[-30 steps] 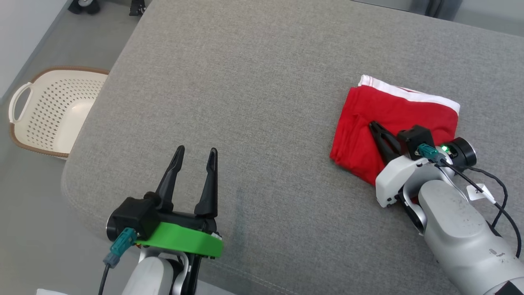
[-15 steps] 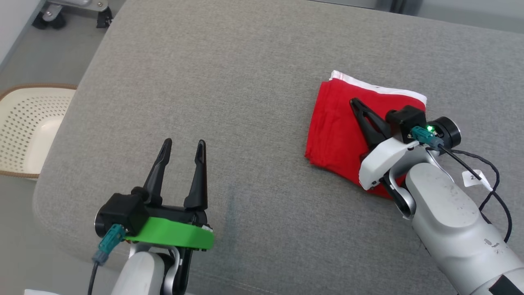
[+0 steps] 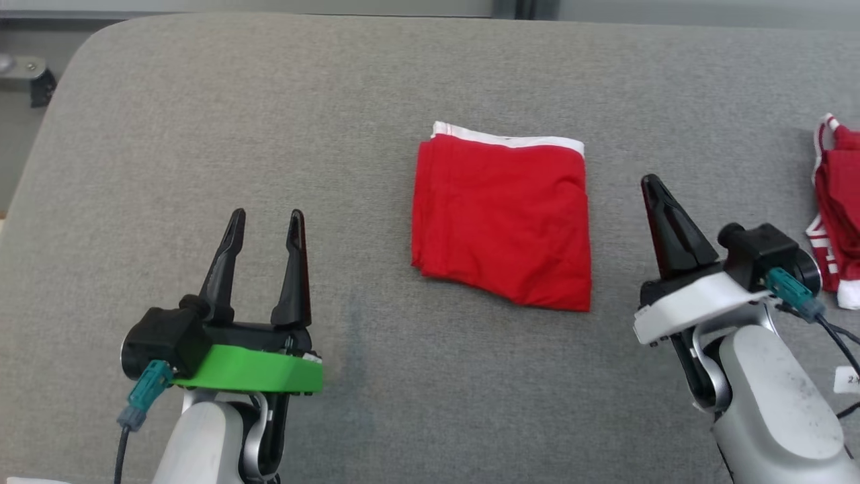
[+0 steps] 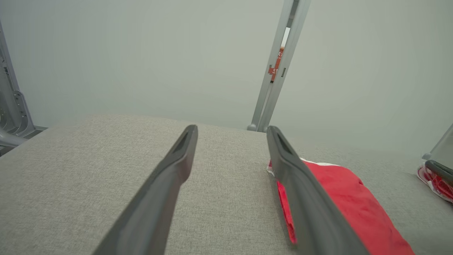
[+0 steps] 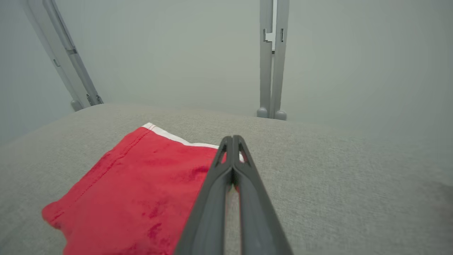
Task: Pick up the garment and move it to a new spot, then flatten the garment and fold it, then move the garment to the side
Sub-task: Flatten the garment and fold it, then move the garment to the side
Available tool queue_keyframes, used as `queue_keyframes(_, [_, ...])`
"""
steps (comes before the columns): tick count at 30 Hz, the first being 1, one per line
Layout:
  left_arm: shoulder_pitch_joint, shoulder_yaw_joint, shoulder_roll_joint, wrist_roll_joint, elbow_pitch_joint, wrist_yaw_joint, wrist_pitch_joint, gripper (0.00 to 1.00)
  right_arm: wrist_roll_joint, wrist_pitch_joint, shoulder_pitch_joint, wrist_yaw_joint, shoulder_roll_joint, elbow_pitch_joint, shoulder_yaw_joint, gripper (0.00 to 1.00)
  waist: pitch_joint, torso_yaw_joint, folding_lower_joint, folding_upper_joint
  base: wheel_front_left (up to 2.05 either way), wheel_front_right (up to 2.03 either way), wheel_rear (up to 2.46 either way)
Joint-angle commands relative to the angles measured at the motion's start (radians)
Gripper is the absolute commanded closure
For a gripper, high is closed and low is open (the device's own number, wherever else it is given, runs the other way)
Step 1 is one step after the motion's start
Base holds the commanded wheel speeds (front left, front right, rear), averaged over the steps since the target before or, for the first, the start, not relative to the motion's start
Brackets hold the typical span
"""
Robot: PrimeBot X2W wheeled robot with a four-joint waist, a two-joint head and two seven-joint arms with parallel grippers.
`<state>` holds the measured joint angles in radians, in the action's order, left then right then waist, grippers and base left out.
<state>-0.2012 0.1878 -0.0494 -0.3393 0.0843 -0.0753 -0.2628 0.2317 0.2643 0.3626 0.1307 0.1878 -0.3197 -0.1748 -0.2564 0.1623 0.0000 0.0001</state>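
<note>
The garment (image 3: 504, 218) is a red cloth with a white band along its far edge, folded into a neat rectangle in the middle of the grey cushion (image 3: 376, 101). It also lies to the right in the left wrist view (image 4: 347, 198) and to the left in the right wrist view (image 5: 134, 191). My left gripper (image 3: 265, 218) stands open to the left of the garment, holding nothing; its fingers are spread wide in its own view (image 4: 231, 131). To the garment's right, off the cloth, my right gripper (image 3: 650, 181) is shut and empty, its fingers pressed together (image 5: 233, 139).
Another red and white cloth (image 3: 836, 208) lies bunched at the cushion's right edge, also in the left wrist view (image 4: 435, 179). Grey metal posts (image 5: 271, 60) stand behind the cushion against a pale wall. Bare cushion stretches to the left and near side.
The camera has swung, so the whole picture shifted left. My right gripper has come off the garment and now stands to its right. The left gripper stays open.
</note>
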Motion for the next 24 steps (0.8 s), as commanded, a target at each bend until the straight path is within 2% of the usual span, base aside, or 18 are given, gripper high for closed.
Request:
queue_keyframes(1, [-0.01, -0.012, -0.003, 0.012, 0.003, -0.003, -0.002, 0.0, -0.011, -0.001, -0.035, 0.0, -0.017, 0.025, 0.023, 1.0, 0.018, -0.068, 0.0, -0.0001, 0.0, 0.0, 0.0])
queue_keyframes(4, [-0.003, -0.029, -0.003, 0.013, 0.007, -0.006, -0.002, 0.0, -0.02, -0.001, -0.08, 0.0, -0.049, 0.071, 0.078, 1.0, 0.025, -0.095, 0.0, -0.0001, 0.0, 0.0, 0.0])
queue_keyframes(5, [0.0, -0.034, -0.003, 0.017, 0.011, -0.008, -0.002, 0.0, -0.026, -0.001, -0.097, 0.0, -0.06, 0.086, 0.098, 0.83, 0.028, -0.102, 0.0, -0.0001, 0.0, 0.0, 0.0])
queue_keyframes(6, [0.002, -0.039, -0.003, 0.02, 0.013, -0.01, -0.002, 0.0, -0.035, -0.001, -0.108, 0.0, -0.067, 0.097, 0.108, 0.51, 0.03, -0.109, 0.0, -0.0001, 0.0, 0.0, 0.0])
queue_keyframes(7, [0.006, -0.043, -0.003, 0.02, 0.016, -0.012, -0.002, 0.0, -0.043, -0.001, -0.121, 0.0, -0.076, 0.11, 0.118, 0.0, 0.033, -0.116, 0.0, -0.0001, 0.0, 0.0, 0.0])
queue_keyframes(16, [0.043, -0.061, -0.003, 0.023, 0.036, -0.014, -0.002, 0.0, -0.078, -0.001, -0.182, 0.0, -0.119, 0.156, 0.154, 0.0, 0.048, -0.155, 0.0, -0.0001, 0.0, 0.0, 0.0])
queue_keyframes(24, [0.05, -0.062, -0.003, 0.034, 0.036, -0.019, -0.002, 0.0, -0.087, -0.001, -0.191, 0.0, -0.131, 0.157, 0.166, 0.0, 0.049, -0.157, 0.0, -0.0001, 0.0, 0.0, 0.0])
